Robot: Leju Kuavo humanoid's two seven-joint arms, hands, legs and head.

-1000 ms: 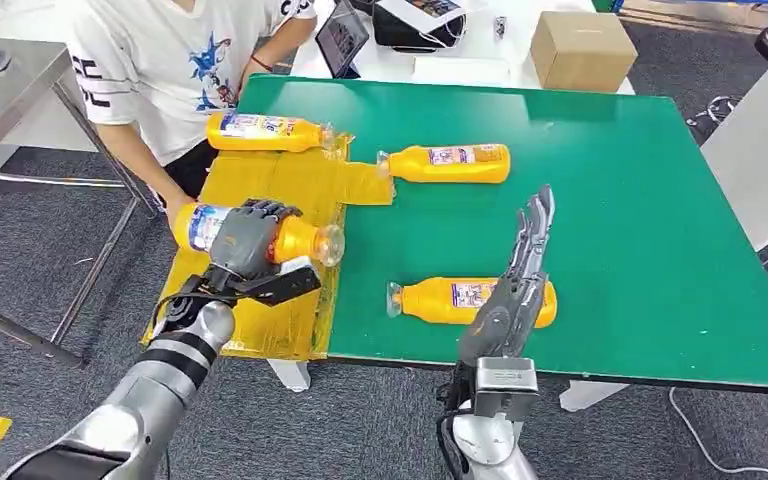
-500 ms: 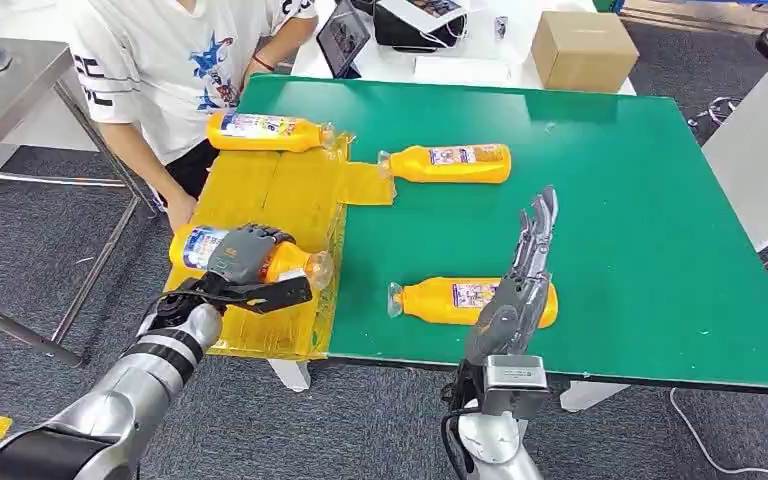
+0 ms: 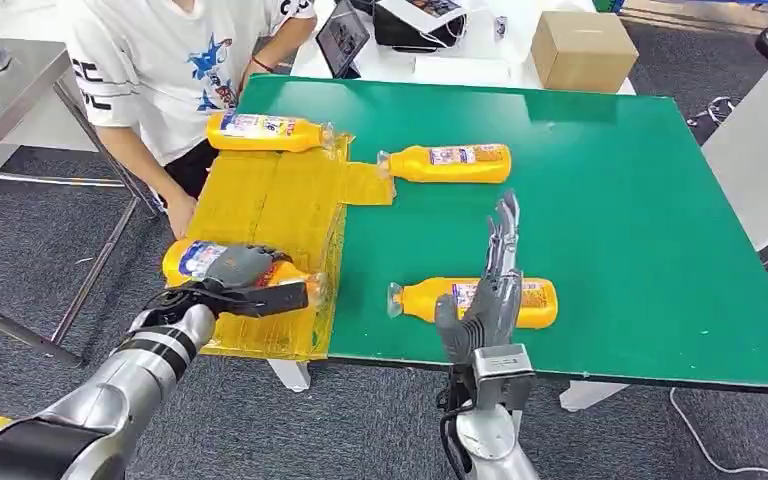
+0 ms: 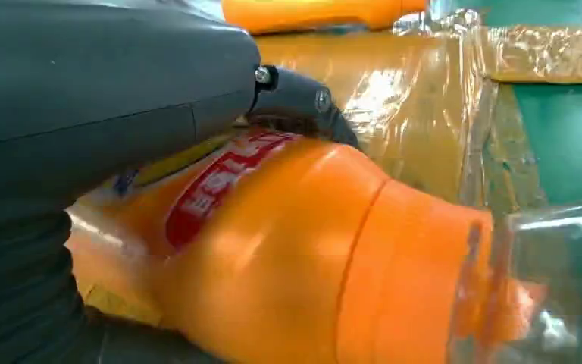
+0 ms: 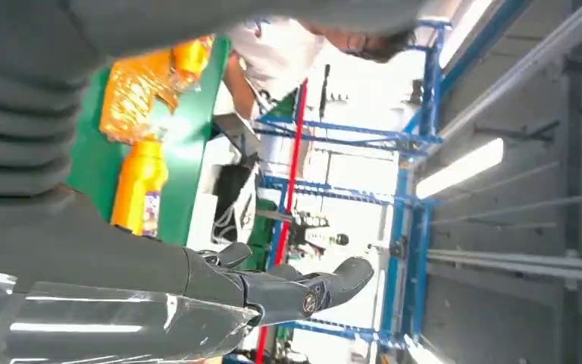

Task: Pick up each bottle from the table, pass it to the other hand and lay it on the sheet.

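- Green table: yellow sheet covers its left end.
- Person stands at the far-left corner, one hand beside the sheet.
- Cardboard box sits behind the table.
- Left hand grips a held bottle lying low over the sheet's near edge, cap towards the green.
- Right hand holds nothing, fingers straight and spread, upright in front of the near bottle.
- Far bottle lies on green by the sheet's tab.
- Sheet bottle lies at the sheet's far edge.
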